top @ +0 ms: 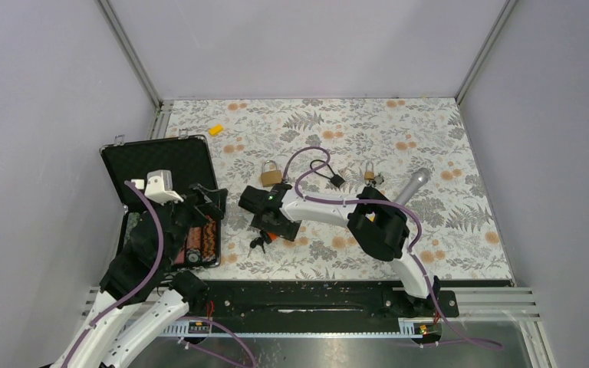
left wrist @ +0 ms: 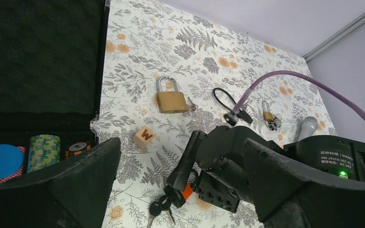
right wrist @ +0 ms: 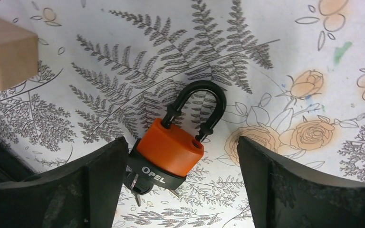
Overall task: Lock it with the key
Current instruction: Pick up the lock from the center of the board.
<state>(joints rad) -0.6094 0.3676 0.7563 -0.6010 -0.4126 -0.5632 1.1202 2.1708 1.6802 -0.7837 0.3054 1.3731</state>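
The brass lock (top: 271, 175) with a silver shackle lies on the floral mat, apart from both grippers; it also shows in the left wrist view (left wrist: 171, 100). My right gripper (top: 274, 228) is open and low over the mat, straddling the orange-and-black key bunch (right wrist: 171, 152). This is an orange-topped black body marked OPEL with a black shackle, one leg out of its hole. Black-headed keys (left wrist: 158, 208) hang from it. The body touches my left-hand finger (right wrist: 90, 185). My left gripper (top: 208, 201) is open and empty at the right edge of the black case.
An open black case (top: 142, 157) with poker chips (left wrist: 43, 149) sits at the left. A wooden W block (left wrist: 144, 137) lies near the right gripper. A smaller brass padlock (top: 370, 176), a black cable piece (top: 336, 180), a silver cylinder (top: 418, 182) and a small yellow piece (top: 215, 129) lie further back.
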